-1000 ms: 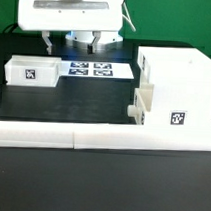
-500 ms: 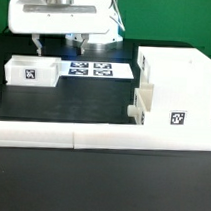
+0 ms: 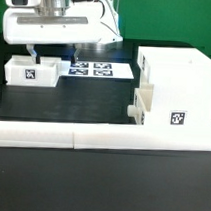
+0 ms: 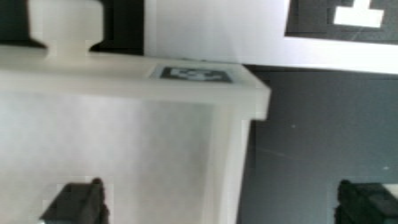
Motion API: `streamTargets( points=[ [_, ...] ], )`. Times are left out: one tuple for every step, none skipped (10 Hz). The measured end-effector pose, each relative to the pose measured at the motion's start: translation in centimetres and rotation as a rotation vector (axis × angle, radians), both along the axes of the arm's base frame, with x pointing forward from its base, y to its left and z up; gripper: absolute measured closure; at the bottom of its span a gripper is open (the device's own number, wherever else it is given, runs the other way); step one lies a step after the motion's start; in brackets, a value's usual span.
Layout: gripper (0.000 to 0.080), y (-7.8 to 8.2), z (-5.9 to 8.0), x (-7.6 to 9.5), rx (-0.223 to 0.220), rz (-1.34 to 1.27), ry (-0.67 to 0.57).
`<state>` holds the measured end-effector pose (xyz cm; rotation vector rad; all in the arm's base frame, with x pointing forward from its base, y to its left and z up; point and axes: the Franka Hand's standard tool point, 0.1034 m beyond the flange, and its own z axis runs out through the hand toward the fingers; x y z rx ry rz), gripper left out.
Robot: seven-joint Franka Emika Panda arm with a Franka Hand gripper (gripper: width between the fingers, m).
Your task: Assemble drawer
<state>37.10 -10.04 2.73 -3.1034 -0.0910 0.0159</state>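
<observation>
The drawer's tall white casing (image 3: 180,82) stands at the exterior view's right, with one knobbed tray (image 3: 140,107) set in its open front. The other tray (image 3: 30,72), with a square tag, lies loose at the exterior view's left. My gripper (image 3: 52,57) hangs just above this loose tray, open and empty. In the wrist view the tray (image 4: 125,130) fills most of the picture, with its knob (image 4: 68,30) and tag (image 4: 192,74) showing. My gripper (image 4: 222,200) is open, its dark fingertips (image 4: 75,200) spread either side of the tray's right side wall.
The marker board (image 3: 90,69) lies flat between the loose tray and the casing, and also shows in the wrist view (image 4: 347,20). A long low white L-shaped bar (image 3: 92,140) runs along the table's front. The tabletop is black.
My gripper has moved toward the exterior view's left, from over the marker board to over the loose tray. The tray and casing have not moved.
</observation>
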Motion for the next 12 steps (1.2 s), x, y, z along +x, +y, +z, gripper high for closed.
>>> streamTargets(
  points=[
    [0.0151,0.2,-0.6,-0.1,-0.009,0.006,-0.023],
    [0.0151,0.2,-0.6,-0.1,-0.007,0.009,-0.017],
    [0.0151,0.2,-0.6,-0.1,-0.007,0.010,-0.018],
    [0.0151,0.4,-0.7,-0.1,-0.006,0.005,-0.015],
    [0.0151,0.9,-1.1,-0.2,-0.002,-0.001,-0.005],
    [0.0151,1.0,-1.5,-0.4,-0.003,-0.006,-0.008],
    [0.0151,0.8,-1.9,-0.8,-0.002,-0.019,-0.002],
    [0.0151,0.9,-2.0,-1.0,-0.001,-0.019,0.003],
    [0.0151,0.9,-2.1,-1.2,-0.003,-0.017,0.000],
    [0.0151,0.9,-2.1,-1.4,-0.004,-0.012,-0.003],
    [0.0151,0.9,-2.2,-1.5,-0.005,-0.009,-0.005],
    [0.0273,0.9,-2.1,-1.5,-0.006,-0.009,-0.007]
  ],
)
